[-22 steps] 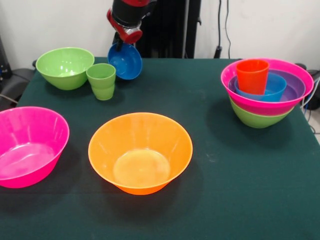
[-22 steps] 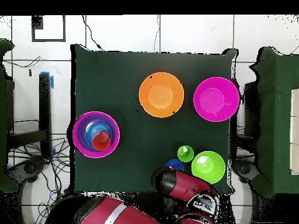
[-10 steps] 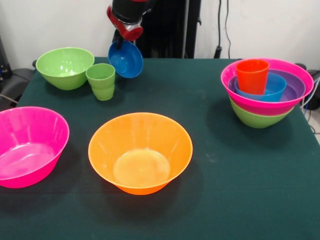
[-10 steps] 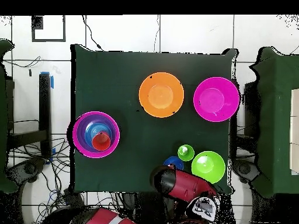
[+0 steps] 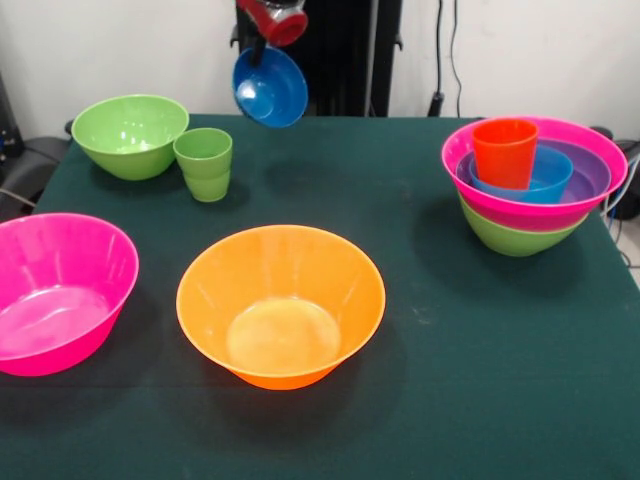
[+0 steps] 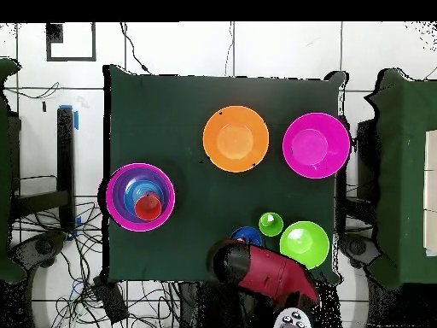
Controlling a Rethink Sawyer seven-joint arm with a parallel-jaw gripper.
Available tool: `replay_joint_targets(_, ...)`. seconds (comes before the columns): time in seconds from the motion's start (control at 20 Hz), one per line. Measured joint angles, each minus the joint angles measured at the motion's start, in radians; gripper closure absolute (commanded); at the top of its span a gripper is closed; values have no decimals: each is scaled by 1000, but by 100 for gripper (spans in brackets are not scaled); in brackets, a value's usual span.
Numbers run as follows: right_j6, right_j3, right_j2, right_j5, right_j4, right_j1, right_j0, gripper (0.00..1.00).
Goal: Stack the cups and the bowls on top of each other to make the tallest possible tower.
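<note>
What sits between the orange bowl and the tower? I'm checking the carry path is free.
Nothing: in the front view only bare green cloth lies between the orange bowl and the tower; the overhead view agrees.

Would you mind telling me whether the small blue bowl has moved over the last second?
Yes. The small blue bowl, held by the claw, has risen clear of the table and drifted away from the green cup.

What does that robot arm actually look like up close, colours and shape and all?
Only part of it shows. From the front, the end effector hangs from a rounded, glossy red wrist cap with a black part below it. From overhead, the arm is a thick, rounded limb in dark red with a black shell at its tip. No cables or markings on it can be made out.
</note>
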Motion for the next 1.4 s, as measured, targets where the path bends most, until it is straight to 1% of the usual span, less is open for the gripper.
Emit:
replay_joint_targets(0.3, 0, 0, 3, 117, 7, -89, 29, 100)
replay_joint_targets(0.5, 0, 0, 17, 147, 15, -130, 27, 100)
replay_joint_targets(0.55, 0, 0, 30, 152, 22, -152, 21, 100)
replay_joint_targets(0.7, 0, 1, 51, 152, 33, -177, 8, 100)
replay_joint_targets(0.75, 0, 2, 72, 152, 43, -194, -7, 100)
replay_joint_targets(0.8, 0, 3, 108, 152, 64, -217, -37, 100)
replay_joint_targets(0.9, 0, 3, 132, 152, 77, -229, -57, 100)
replay_joint_targets(0.95, 0, 6, 185, 152, 103, -250, -103, 100)
replay_joint_targets(1.0, 0, 9, 216, 152, 117, -259, -129, 100)
replay_joint_targets(1.15, -1, 18, 282, 143, 145, -274, -185, 100)
replay_joint_targets(1.25, -8, 34, 373, 115, 174, -285, -258, 100)
replay_joint_targets(1.3, -10, 39, 398, 106, 180, -287, -277, 100)
replay_joint_targets(1.35, -15, 54, 464, 77, 193, -290, -327, 100)
replay_joint_targets(1.4, -16, 64, 506, 58, 198, -290, -357, 100)
